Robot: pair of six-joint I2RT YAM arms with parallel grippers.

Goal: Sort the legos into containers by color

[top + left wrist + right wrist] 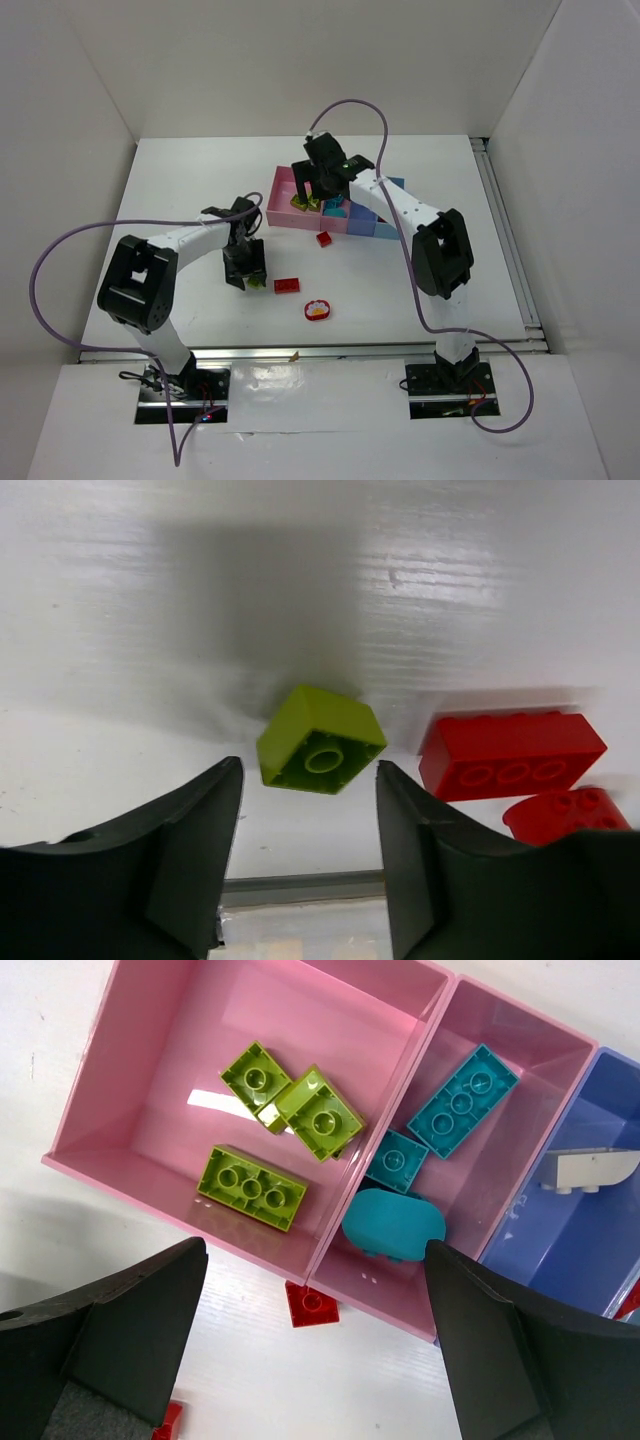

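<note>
round piece point(317, 310): red-rimmed, on the table point(200, 180), nearest the arm bases.
left gripper point(310, 780): fingers apart, clamping nothing, low over the table.
green brick point(320, 740): on its side, hollow underside showing, just beyond that gripper's fingertips, touching neither.
red brick point(510, 755): flat on the table, near the green brick's right.
small red brick point(312, 1305): just beside the pink bins' near wall.
wide pink bin point(150, 1090): holds 3 green bricks point(252, 1188).
narrow pink bin point(545, 1060): holds 2 teal bricks point(463, 1100) and 1 rounded teal piece point(393, 1225).
blue bin point(590, 1240): holds 1 white piece point(590, 1168).
right gripper point(315, 1250): fingers wide apart, empty, above the 2 pink bins' shared wall.
</note>
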